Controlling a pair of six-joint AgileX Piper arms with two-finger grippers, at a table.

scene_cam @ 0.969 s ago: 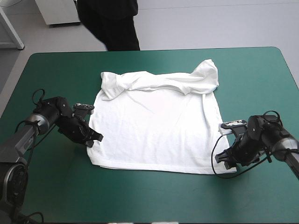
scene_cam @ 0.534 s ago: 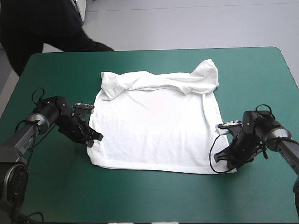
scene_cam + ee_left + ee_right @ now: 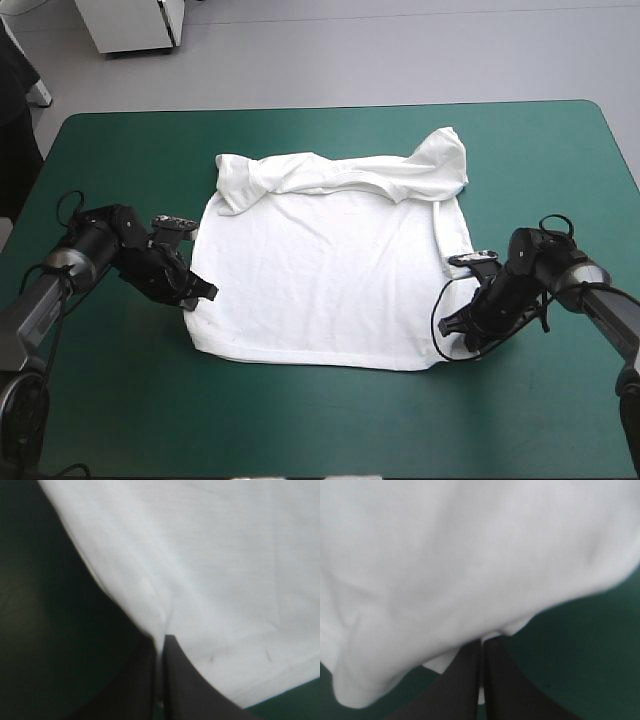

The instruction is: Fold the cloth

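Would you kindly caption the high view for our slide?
Left end effector and right end effector hold opposite side edges of the spread white T-shirt.

left hand low and clamped, right hand likewise

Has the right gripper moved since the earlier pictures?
Yes: the right gripper has shifted away from the table's right edge, pulling the T-shirt's corner inward.
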